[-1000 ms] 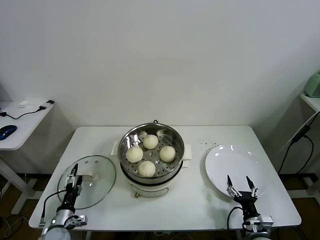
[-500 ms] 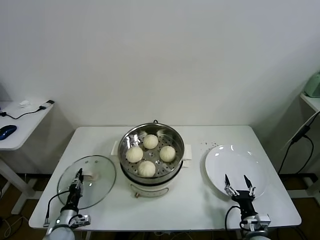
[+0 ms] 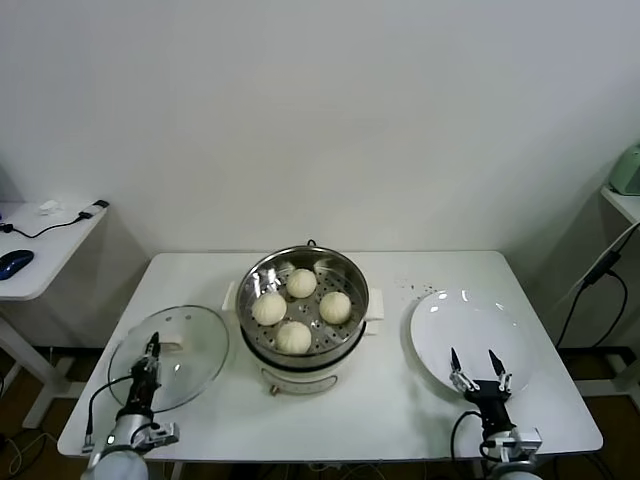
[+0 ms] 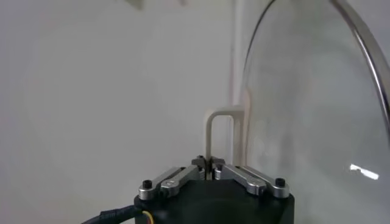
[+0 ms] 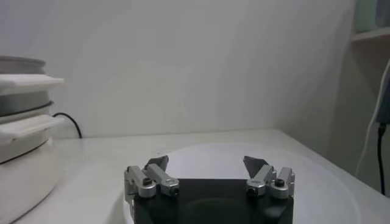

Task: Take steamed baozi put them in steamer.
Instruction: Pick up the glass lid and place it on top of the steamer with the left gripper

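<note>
Several cream-white baozi (image 3: pixel 293 337) lie on the perforated tray inside the shiny steel steamer (image 3: pixel 356 279) at the table's middle. None is held. My left gripper (image 3: pixel 150 350) (image 4: pixel 210 161) is at the front left, shut on the pale handle of the round glass lid (image 3: pixel 185 345) (image 4: pixel 304 109), which stands slightly tilted. My right gripper (image 3: pixel 474 358) (image 5: pixel 206 163) is open and empty over the near rim of the white plate (image 3: pixel 470 315) at the front right.
The plate (image 5: pixel 317 176) carries nothing. The steamer's cream base (image 3: pixel 300 378) (image 5: pixel 24 152) has side handles. A side desk (image 3: pixel 40 240) with a mouse and cable stands at the far left. A cable hangs off the table's right.
My left gripper has shut on the lid's handle, and the lid has shifted and tilted a little. The right gripper has edged slightly toward the plate.
</note>
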You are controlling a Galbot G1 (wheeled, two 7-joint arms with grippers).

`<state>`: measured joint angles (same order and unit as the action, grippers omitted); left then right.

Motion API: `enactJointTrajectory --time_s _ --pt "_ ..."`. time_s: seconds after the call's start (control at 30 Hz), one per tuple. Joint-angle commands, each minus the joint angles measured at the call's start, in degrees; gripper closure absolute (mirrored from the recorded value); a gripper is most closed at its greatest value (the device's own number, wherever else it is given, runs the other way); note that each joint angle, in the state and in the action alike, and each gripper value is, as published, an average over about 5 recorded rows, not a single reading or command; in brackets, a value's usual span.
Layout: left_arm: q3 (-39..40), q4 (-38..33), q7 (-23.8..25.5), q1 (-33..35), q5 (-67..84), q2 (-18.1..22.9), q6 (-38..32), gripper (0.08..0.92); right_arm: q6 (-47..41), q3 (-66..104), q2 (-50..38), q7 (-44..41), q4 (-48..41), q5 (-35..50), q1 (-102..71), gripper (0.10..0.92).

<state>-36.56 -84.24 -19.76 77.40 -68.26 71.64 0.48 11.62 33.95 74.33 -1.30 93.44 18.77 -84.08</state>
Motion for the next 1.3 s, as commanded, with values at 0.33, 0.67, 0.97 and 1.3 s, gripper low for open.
enactJointTrajectory --time_s 0.33,0.67,0.97,1.3 --pt "-5.0 -31.8 18.6 4.9 16.5 -12.4 12.3 0.867 -1.3 0.6 -0.3 1.3 1.7 -2.3 0.3 0.202" --pt "13.8 -43.0 30.0 -2.7 4.7 -10.4 30.4 0.867 -0.9 0.0 0.1 1.6 3.0 -6.5 -0.1 0.203" --pt "30.4 -41.5 38.8 -11.0 -6.5 -5.1 39.5 0.867 0.9 -0.6 0.1 1.2 3.4 -7.8 -0.7 0.203" --pt "39.0 -35.5 39.2 -14.8 -17.0 5.2 41.7 0.867 2.9 -0.8 1.1 1.4 1.4 -7.9 -0.3 0.203"
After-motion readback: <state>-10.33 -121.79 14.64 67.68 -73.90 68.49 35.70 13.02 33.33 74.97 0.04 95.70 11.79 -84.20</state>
